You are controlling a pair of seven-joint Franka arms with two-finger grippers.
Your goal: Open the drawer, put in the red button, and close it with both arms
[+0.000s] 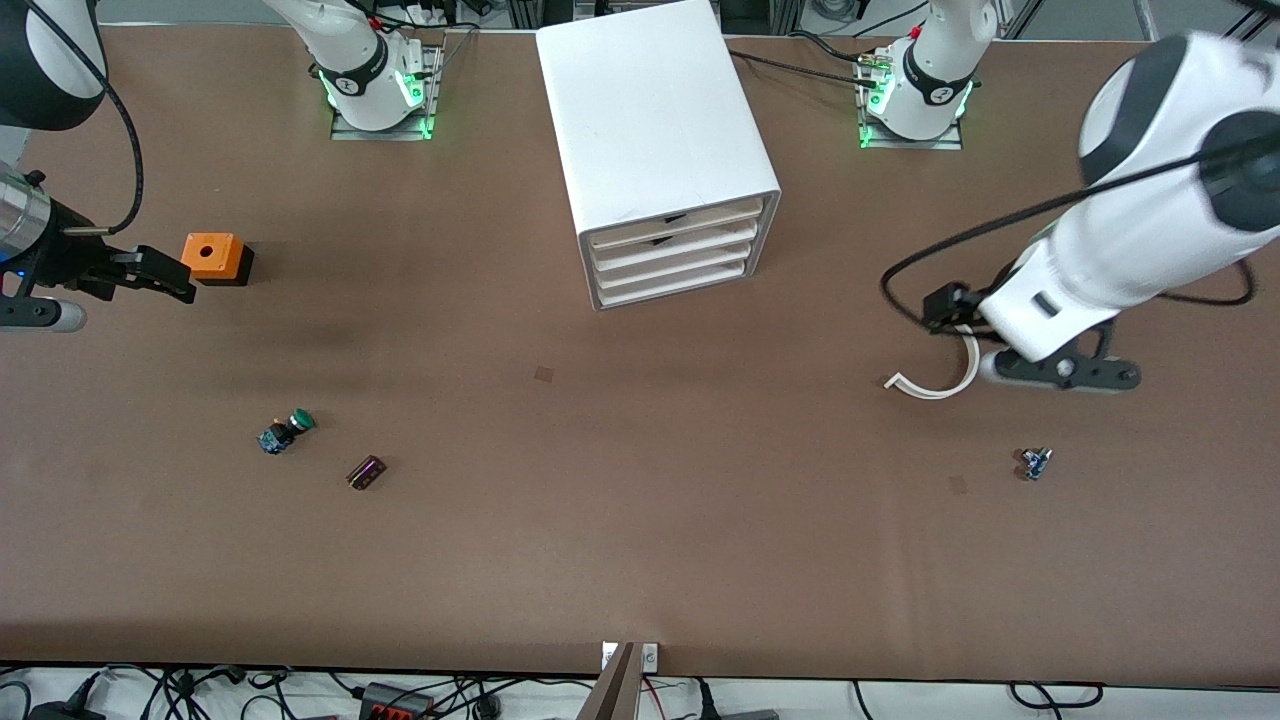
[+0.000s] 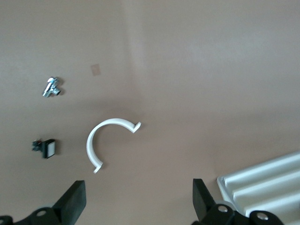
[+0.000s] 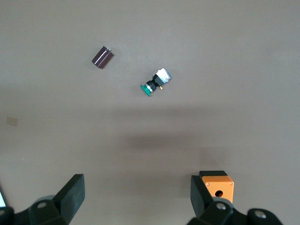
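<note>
The white cabinet stands mid-table near the arms' bases, and each drawer in its stack is pushed in. A corner of the drawer fronts shows in the left wrist view. The red button is not in view. My left gripper hangs open and empty over the table toward the left arm's end, beside a white curved clip. My right gripper is open and empty toward the right arm's end, right beside the orange box.
A green-capped switch and a dark cylinder lie nearer the front camera than the orange box. A small metal part and a small black-and-white part lie near the clip.
</note>
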